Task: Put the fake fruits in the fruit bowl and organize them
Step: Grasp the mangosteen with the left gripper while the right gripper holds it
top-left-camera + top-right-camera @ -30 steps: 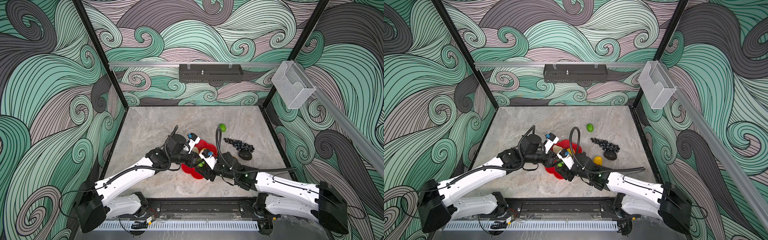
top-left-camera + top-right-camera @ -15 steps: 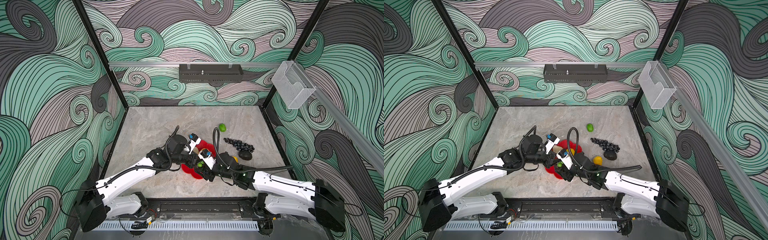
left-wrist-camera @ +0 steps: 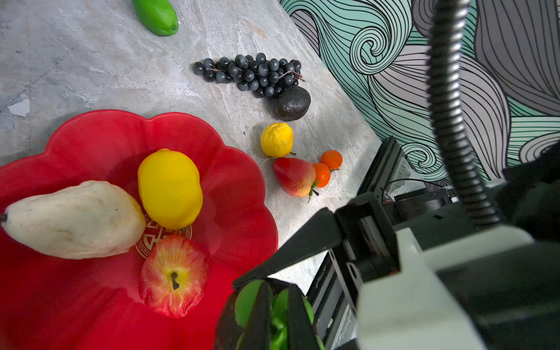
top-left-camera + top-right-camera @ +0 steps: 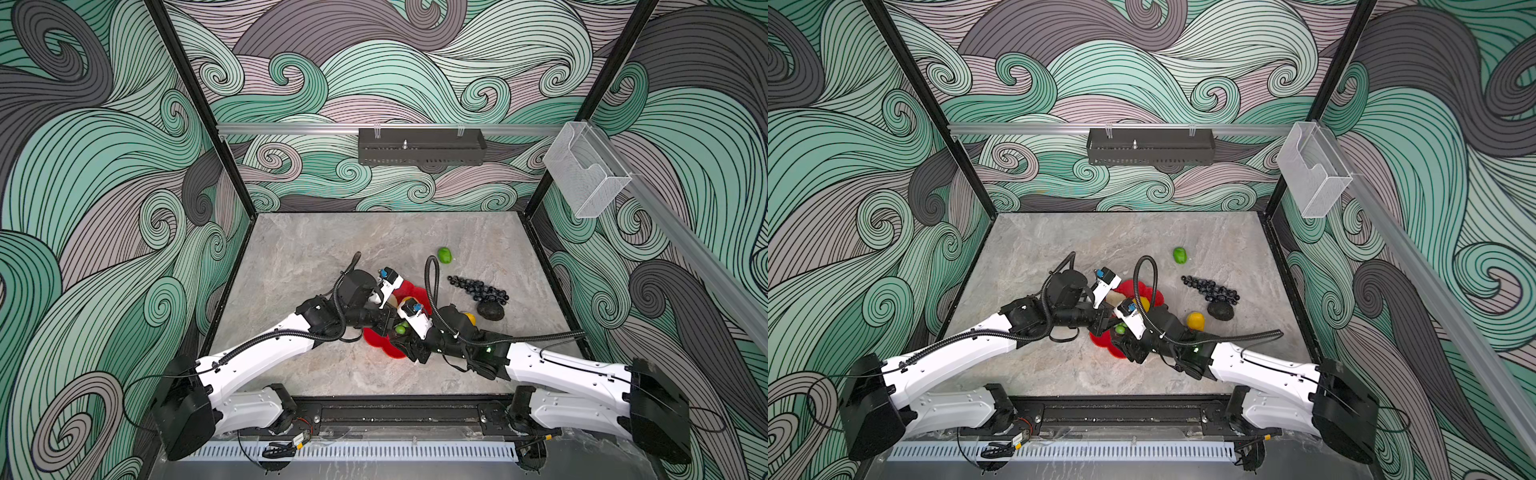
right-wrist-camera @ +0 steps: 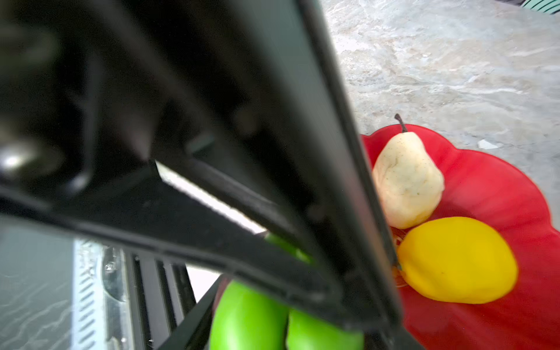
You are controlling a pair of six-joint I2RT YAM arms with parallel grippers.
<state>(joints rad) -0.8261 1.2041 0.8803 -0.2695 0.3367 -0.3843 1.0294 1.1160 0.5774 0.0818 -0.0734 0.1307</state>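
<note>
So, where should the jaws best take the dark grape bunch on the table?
Probably its middle, from straight above, jaws across the short width: the grape bunch lies flat and long on the table, and the avocado sits against its thicker end.

You get bright, even light, glare on the fruit bowl [image 3: 91,136], and close-up blur around the green fruit [image 5: 248,318].

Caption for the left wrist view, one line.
Pear, lemon, apple in the red bowl; grapes, avocado, tangerines on the table.

Eleven fake fruits [image 3: 169,188], one fruit bowl [image 3: 239,185]
</note>
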